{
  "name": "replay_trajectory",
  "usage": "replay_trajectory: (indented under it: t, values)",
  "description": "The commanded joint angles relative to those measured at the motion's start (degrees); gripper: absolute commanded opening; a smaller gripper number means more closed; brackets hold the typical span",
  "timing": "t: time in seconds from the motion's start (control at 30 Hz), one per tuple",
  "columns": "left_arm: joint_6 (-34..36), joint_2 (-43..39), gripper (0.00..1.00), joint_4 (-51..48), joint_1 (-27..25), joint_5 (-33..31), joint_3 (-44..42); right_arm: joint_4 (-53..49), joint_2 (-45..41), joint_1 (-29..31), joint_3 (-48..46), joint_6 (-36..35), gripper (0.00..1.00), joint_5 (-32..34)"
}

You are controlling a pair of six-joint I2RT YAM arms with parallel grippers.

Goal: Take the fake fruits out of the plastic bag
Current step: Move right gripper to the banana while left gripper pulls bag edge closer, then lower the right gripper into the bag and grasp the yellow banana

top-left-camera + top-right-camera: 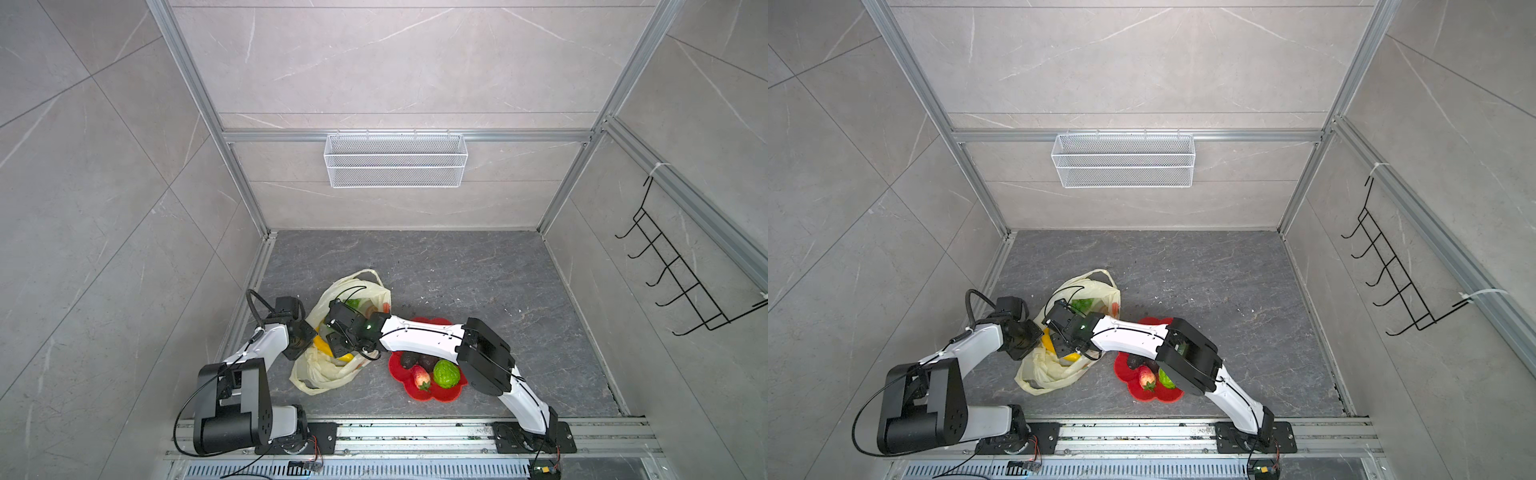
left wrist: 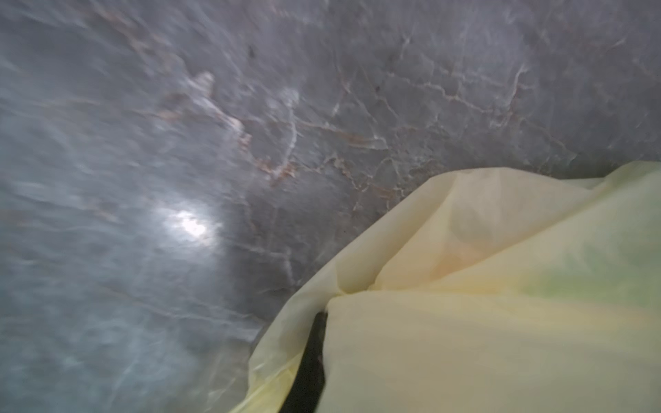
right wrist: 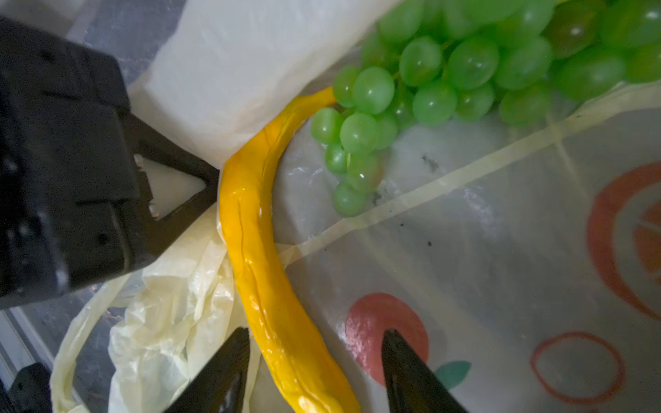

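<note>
Low and left of centre in both top views lay the thin, crinkly cream plastic bag (image 1: 320, 374), its rim pinched in the closed left gripper (image 3: 211, 178). Inside, the right gripper (image 3: 314, 379) stood half-spread astride the glossy, curved yellow banana (image 3: 250, 232), beside the smooth green grape bunch (image 3: 465, 64).

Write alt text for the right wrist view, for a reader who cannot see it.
A yellow banana lies in the opened plastic bag, between the spread jaws of the right gripper, not yet gripped. A green grape bunch lies at its far end, and the left gripper pinches the bag's rim beside it.
</note>
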Motion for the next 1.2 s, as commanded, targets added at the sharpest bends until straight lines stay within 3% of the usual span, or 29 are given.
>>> replay_trajectory:
  t: [0.0,0.1,0.77,0.9,1.17]
  values:
    - [1.1,1.9,0.04,3.4,-1.6,6.3,1.4,-2.5,1.3,-0.8,2.8,-1.4,0.6,-0.7]
    - [1.9,2.5,0.03,3.7,-3.6,5.8,1.7,-2.5,1.8,-1.6,3.0,-2.2,0.59,-1.4]
    - [4.0,2.4,0.01,5.6,-3.7,3.3,1.8,-11.8,12.0,-3.8,17.3,-15.5,0.57,-5.5]
    - [4.6,2.4,0.0,6.7,-3.7,3.5,1.6,-12.8,13.8,-3.8,19.6,-16.1,0.48,-5.5]
    - [5.2,1.0,0.0,9.0,-3.7,4.4,0.4,-13.5,13.7,-3.9,20.2,-17.3,0.42,-5.4]
